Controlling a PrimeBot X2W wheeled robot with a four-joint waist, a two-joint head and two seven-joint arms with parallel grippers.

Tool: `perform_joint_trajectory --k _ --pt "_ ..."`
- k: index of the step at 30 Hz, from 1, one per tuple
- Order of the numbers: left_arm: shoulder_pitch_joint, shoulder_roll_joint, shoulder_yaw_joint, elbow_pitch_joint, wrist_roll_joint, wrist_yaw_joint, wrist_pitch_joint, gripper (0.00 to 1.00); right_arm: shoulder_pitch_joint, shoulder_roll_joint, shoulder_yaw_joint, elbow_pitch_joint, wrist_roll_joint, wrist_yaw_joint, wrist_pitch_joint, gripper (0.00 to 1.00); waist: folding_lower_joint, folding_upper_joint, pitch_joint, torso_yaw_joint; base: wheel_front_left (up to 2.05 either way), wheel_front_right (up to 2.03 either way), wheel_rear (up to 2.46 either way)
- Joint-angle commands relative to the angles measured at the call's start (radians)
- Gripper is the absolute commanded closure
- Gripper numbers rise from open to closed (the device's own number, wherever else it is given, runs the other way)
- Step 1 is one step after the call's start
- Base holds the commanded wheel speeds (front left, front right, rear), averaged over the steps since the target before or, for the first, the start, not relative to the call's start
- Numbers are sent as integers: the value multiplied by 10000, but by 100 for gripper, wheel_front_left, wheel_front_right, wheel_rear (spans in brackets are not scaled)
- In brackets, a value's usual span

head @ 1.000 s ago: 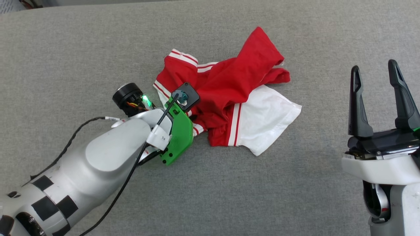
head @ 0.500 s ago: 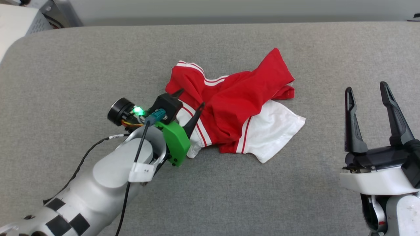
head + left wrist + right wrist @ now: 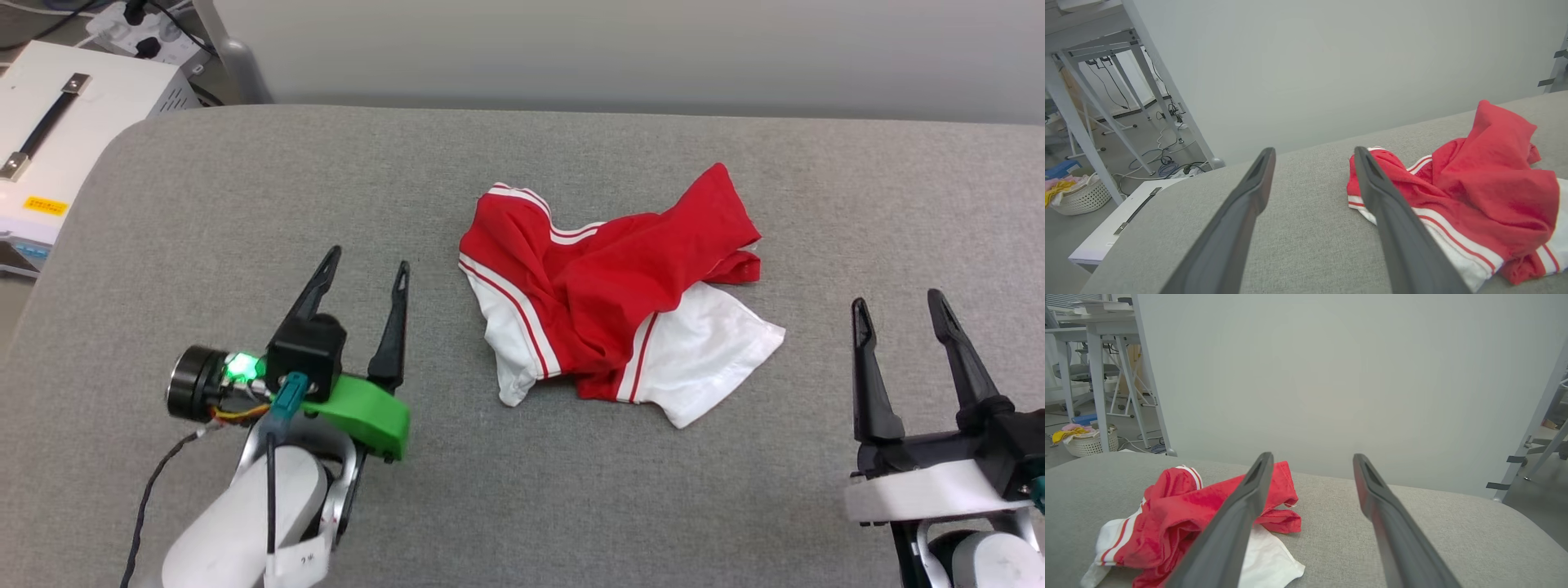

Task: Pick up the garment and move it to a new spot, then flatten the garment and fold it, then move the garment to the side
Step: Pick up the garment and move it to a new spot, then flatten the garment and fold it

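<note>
While lying crumpled between the spread, empty left gripper point(image 3: 369, 260) and right gripper point(image 3: 896, 298), awaits flattening, probably calling for pinching the shirt point(image 3: 604, 294) by opposite edges.

Red shirt point(image 3: 608, 298) crumpled in a heap, mid bench point(image 3: 245, 188).
Red body bunched up on top; white sleeves stick out near side, L & R, w/ red-white stripe trim showing. Not flat, not folded.
</note>
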Motion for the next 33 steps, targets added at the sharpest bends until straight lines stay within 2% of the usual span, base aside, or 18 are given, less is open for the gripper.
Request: perform_joint_trajectory --k 1,7,15,23,33 --pt "495 -128 367 -237 282 127 -55 0 154 -12 -17 131 54 -7 -23 0 0 0 -138 116 0 0 0" --pt "2206 -794 2047 -802 1119 72 -56 0 371 -12 83 713 284 -7 -23 0 0 0 -380 162 0 0 0" --pt "3799 -1909 3743 -998 2167 -750 -56 0 679 -12 257 1166 528 -7 -23 0 0 0 -649 167 0 0 0" --pt "4457 -2649 4765 -909 3033 -1617 -56 0 988 -12 281 1456 659 -7 -23 0 0 0 -815 186 0 0 0" --pt "4734 -3158 5506 -771 3755 -2323 -56 0 1139 -12 296 1633 729 -7 -23 0 0 0 -967 180 0 0 0"
